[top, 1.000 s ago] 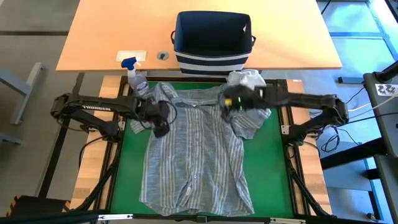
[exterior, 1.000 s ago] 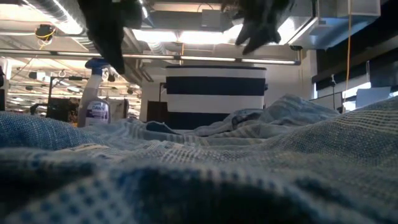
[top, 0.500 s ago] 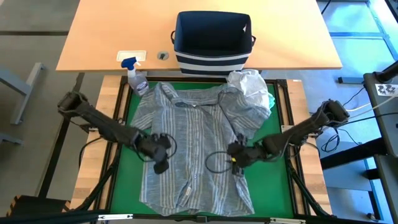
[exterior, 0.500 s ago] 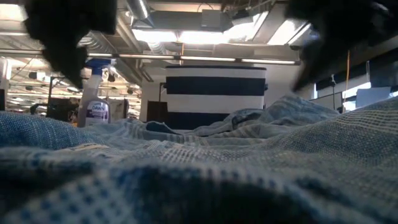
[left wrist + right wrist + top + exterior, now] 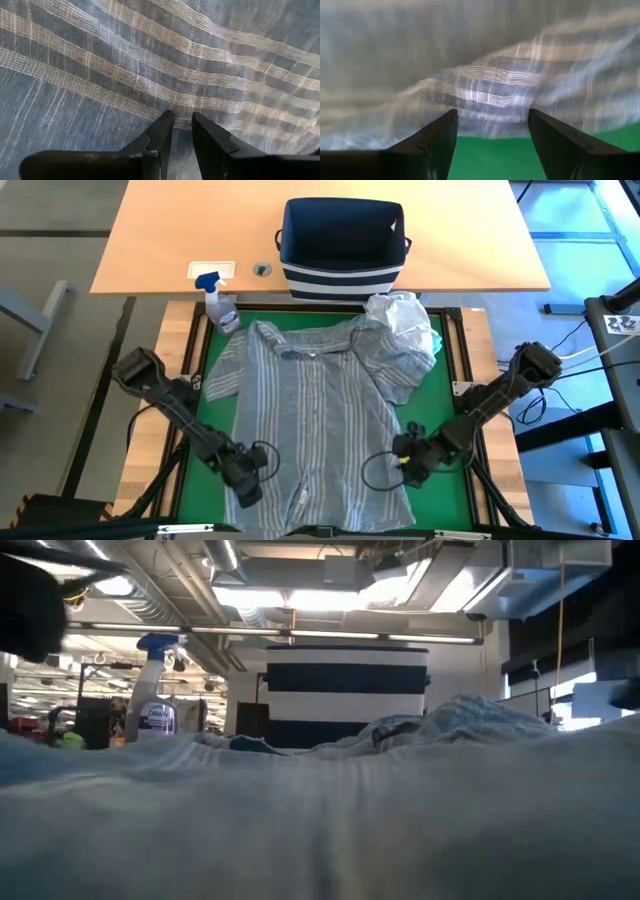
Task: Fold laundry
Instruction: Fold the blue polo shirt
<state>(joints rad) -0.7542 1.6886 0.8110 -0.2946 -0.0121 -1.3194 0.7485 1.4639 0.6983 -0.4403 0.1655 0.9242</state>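
Note:
The grey-blue striped button-up shirt [image 5: 315,420] lies spread flat on the green mat [image 5: 445,405], collar toward the far edge. My left gripper [image 5: 245,480] points steeply down close over the shirt's near left part, with only a narrow gap between its fingers [image 5: 181,122]. My right gripper [image 5: 405,468] stands part open at the shirt's near right edge; cloth edge and bare mat show between its fingers [image 5: 492,122]. A crumpled white t-shirt [image 5: 400,315] rests on the mat's far right corner, with a bit of the mint-teal garment [image 5: 438,342] beside it.
A navy-and-white striped basket [image 5: 340,280] stands on the wooden table beyond the mat. A spray bottle [image 5: 218,305] stands at the mat's far left corner. Bare mat shows to the left and right of the shirt.
Both grippers have left the shirt's shoulders, swept toward the table's near edge and sunk. The left has gone out to the shirt's near left part, the right to its near right edge. Both tipped to point more steeply down.

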